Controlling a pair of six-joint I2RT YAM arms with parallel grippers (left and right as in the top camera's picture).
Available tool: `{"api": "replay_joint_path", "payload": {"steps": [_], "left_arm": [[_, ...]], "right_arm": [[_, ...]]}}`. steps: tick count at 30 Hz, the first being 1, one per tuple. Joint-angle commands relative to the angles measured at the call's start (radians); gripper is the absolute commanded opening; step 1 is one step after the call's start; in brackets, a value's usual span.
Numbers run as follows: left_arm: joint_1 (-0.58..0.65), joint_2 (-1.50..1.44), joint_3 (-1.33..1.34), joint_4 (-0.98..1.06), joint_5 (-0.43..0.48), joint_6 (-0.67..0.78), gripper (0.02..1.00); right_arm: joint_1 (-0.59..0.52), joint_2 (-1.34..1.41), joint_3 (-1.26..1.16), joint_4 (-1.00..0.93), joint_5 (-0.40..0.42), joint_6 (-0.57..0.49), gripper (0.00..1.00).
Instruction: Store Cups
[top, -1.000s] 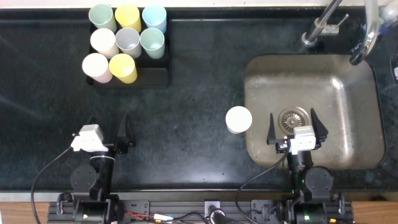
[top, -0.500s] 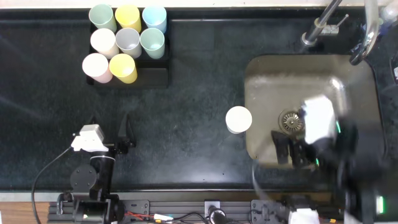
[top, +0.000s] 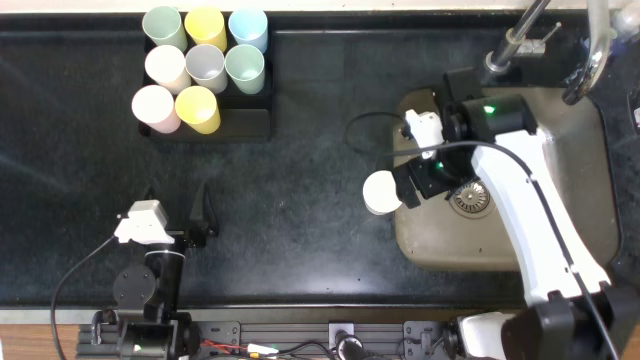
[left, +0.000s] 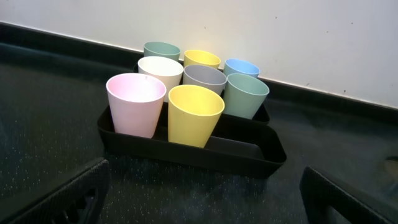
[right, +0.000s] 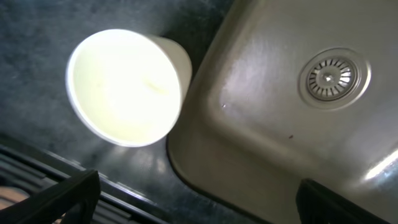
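A white cup (top: 383, 192) stands upright on the dark counter, right at the sink's left rim; it is the pale cup (right: 124, 87) in the right wrist view. My right gripper (top: 420, 186) hangs open above the sink's rim beside that cup, its fingers (right: 59, 198) spread wide and holding nothing. A black tray (top: 247, 123) at the back left holds several pastel cups (top: 199, 109), with its front right corner free. Facing that tray (left: 249, 158) from a distance, my left gripper (top: 178, 207) rests open near the front edge of the counter.
The steel sink (top: 560, 240) with its drain (right: 334, 76) takes up the right side. A faucet (top: 515, 38) stands behind it. A cable from the right arm loops over the counter left of the sink (top: 365, 125). Bare counter lies between cup and tray.
The right arm has swung up from its rest pose at the sink's front to a spot over the sink's left rim by the white cup. The left arm has kept still.
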Motion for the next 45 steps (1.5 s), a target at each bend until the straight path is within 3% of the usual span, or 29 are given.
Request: {"api": "replay_joint_path", "payload": {"steps": [1, 23, 27, 29, 30, 31, 32, 39, 45], "left_arm": [[0.005, -0.01, -0.001, -0.003, 0.009, 0.022, 1.0], [0.005, -0.01, -0.001, -0.003, 0.009, 0.022, 0.998], [0.005, -0.01, -0.001, -0.003, 0.009, 0.022, 1.0], [0.005, -0.01, -0.001, -0.003, 0.009, 0.022, 1.0], [0.005, -0.01, -0.001, -0.003, 0.009, 0.022, 1.0], [0.005, -0.01, -0.001, -0.003, 0.009, 0.022, 1.0], [0.005, -0.01, -0.001, -0.003, 0.009, 0.022, 1.0], [0.005, -0.01, -0.001, -0.003, 0.009, 0.022, 1.0], [0.005, -0.01, -0.001, -0.003, 0.009, 0.022, 0.998]], "right_arm": [[0.005, 0.031, 0.004, 0.023, 0.029, -0.034, 0.998], [0.055, 0.203, 0.005, 0.129, 0.026, -0.045, 0.987], [0.056, 0.209, 0.005, 0.134, 0.026, -0.048, 0.899], [0.056, 0.209, 0.005, 0.138, 0.026, -0.048, 0.763], [0.056, 0.209, 0.005, 0.138, 0.026, -0.049, 0.518], [0.056, 0.209, 0.005, 0.141, 0.026, -0.048, 0.154], [0.058, 0.209, 0.005, 0.143, 0.024, -0.048, 0.042], [0.136, 0.209, 0.021, 0.17, 0.018, -0.04, 0.042], [0.245, 0.214, 0.349, 0.093, 0.015, 0.15, 0.045]]}}
